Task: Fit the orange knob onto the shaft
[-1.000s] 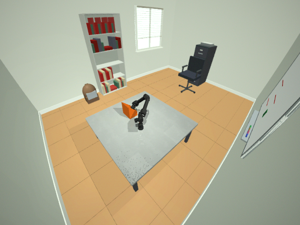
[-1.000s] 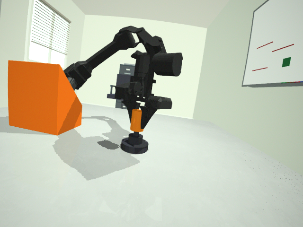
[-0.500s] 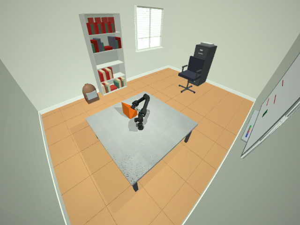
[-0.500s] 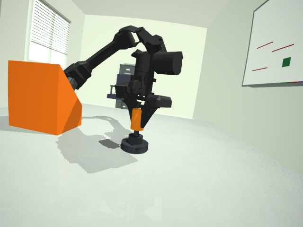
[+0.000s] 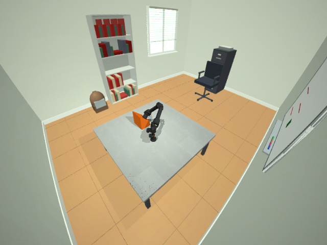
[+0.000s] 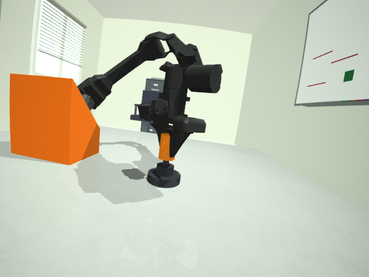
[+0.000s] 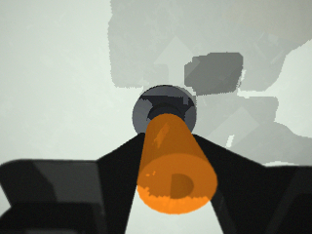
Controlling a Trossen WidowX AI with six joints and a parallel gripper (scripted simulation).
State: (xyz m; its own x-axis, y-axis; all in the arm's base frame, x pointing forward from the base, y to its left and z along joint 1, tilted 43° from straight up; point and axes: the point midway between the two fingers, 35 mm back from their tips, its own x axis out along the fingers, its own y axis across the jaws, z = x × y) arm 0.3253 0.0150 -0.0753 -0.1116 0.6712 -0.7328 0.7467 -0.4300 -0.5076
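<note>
The orange knob [image 6: 164, 146] [image 7: 168, 146] is an upright cylinder. My gripper [image 6: 165, 149] [image 7: 167, 137] is shut on it, one finger on each side. In the wrist view a D-shaped recess [image 7: 181, 186] shows in the knob's near end, its flat side to the left. The dark round pedestal [image 5: 153, 139] [image 6: 164, 181] [image 7: 142, 111] stands on the table directly below the knob. A short length of dark shaft [image 6: 165, 163] shows between the knob's lower end and the pedestal's raised collar. The knob hides the shaft's top, and the shaft's flat side cannot be seen.
A large orange block [image 5: 139, 120] [image 6: 41, 119] with a sloped side stands on the grey table [image 5: 163, 158] [image 6: 238, 208], beside the arm's base. The arm arches over from behind this block to the pedestal. Shadows lie on the table beside the pedestal.
</note>
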